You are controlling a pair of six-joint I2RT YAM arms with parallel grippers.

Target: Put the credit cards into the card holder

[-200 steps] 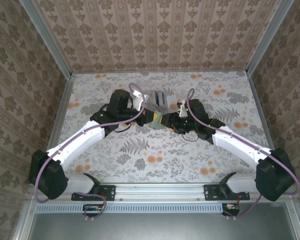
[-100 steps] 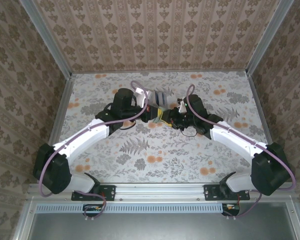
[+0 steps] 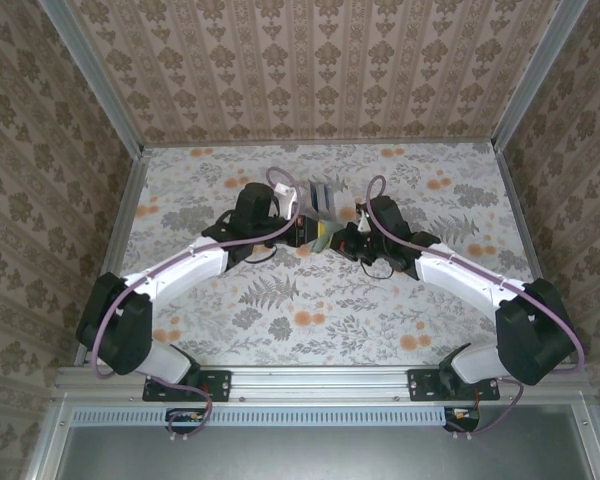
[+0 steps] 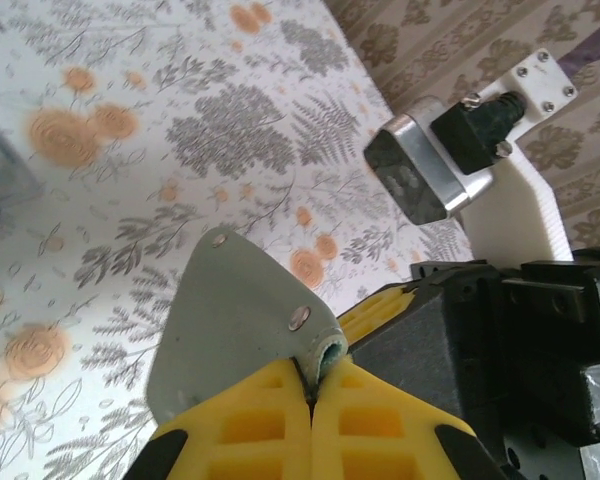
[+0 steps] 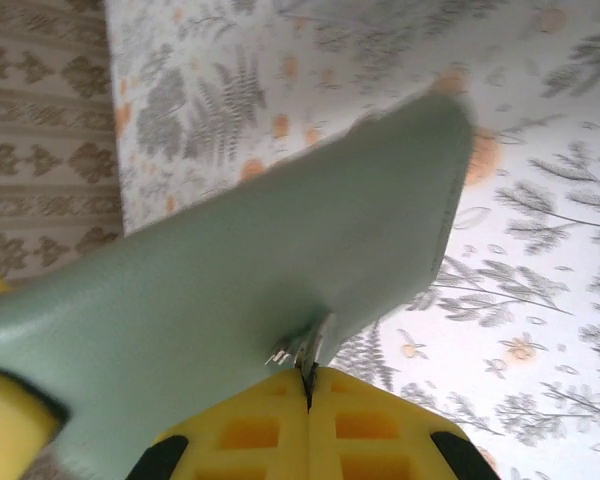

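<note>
The card holder (image 5: 280,260), a grey-green wallet, hangs above the table's middle between both arms (image 3: 323,237). My left gripper (image 4: 312,385) is shut on one corner of the card holder (image 4: 235,330), next to a metal stud. My right gripper (image 5: 307,375) is shut on the holder's opposite edge, where thin pale edges (image 5: 298,352) stick out at the pads. Whether those are credit cards I cannot tell. In the top view the left gripper (image 3: 313,231) and right gripper (image 3: 336,238) nearly meet.
A clear slotted stand (image 3: 322,198) sits on the flowered table (image 3: 280,320) just behind the grippers. The right arm's camera mount (image 4: 420,175) is close in front of the left wrist. Patterned walls enclose the table on three sides.
My right gripper has closed on the card holder. Both arms have drawn closer together and shifted slightly toward the stand.
</note>
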